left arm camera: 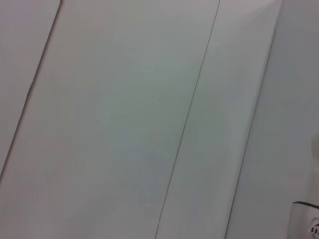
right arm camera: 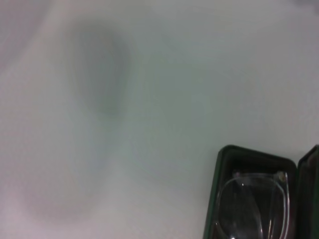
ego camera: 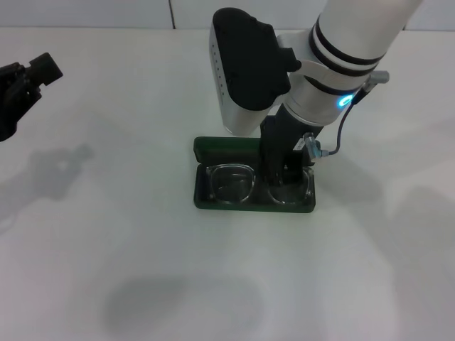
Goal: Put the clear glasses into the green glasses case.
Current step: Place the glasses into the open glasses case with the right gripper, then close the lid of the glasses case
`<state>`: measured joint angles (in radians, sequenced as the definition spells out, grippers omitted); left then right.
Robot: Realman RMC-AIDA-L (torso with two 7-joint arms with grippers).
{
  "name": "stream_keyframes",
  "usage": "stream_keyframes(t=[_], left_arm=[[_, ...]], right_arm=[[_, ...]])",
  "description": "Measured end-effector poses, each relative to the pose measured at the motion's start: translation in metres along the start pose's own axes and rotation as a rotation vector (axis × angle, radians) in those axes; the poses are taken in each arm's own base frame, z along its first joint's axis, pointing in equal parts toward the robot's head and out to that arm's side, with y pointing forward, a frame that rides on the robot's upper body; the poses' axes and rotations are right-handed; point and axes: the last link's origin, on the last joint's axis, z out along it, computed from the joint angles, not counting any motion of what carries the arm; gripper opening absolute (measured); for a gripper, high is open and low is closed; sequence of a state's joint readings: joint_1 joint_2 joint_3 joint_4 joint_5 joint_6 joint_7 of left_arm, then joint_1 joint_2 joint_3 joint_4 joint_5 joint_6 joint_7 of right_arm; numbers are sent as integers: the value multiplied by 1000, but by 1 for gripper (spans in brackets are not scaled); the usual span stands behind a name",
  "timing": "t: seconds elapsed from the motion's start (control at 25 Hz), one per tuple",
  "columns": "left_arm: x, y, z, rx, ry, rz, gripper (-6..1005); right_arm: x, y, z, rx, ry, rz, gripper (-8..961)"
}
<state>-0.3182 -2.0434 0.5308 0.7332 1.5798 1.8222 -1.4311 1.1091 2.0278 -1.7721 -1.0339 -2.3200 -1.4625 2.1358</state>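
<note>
The green glasses case (ego camera: 202, 202) lies open in the middle of the white table, its lid (ego camera: 220, 147) folded back on the far side. The clear glasses (ego camera: 231, 182) lie inside the case's tray, lenses side by side. My right gripper (ego camera: 284, 176) is above the case over the glasses' right lens and bridge and hides that part of them. The right wrist view shows one end of the case (right arm camera: 217, 199) with a clear lens (right arm camera: 249, 204) in it. My left gripper (ego camera: 25, 82) hangs parked at the far left, well away from the case.
The white tabletop (ego camera: 106, 234) surrounds the case, with arm shadows on it. The right arm's white and black wrist housing (ego camera: 245, 67) hangs over the far side of the case. The left wrist view shows pale panels with seams (left arm camera: 189, 114) and, at the lower right edge, part of a white object with black markings.
</note>
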Motion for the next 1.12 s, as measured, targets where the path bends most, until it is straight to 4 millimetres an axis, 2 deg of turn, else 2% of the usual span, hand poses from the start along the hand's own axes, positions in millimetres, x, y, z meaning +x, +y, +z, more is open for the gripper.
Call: stream_keyframes(t=[0.16, 0.52, 1.12], left_arm=[[1, 0, -1, 1, 0, 2, 52], [3, -1, 2, -6, 2, 8, 52], [3, -1, 3, -7, 3, 8, 52]], right_arm=[[-1, 8, -6, -8, 14, 18, 120], [17, 20, -9, 33, 118, 123, 118], [42, 20, 0, 31, 188, 243, 114]])
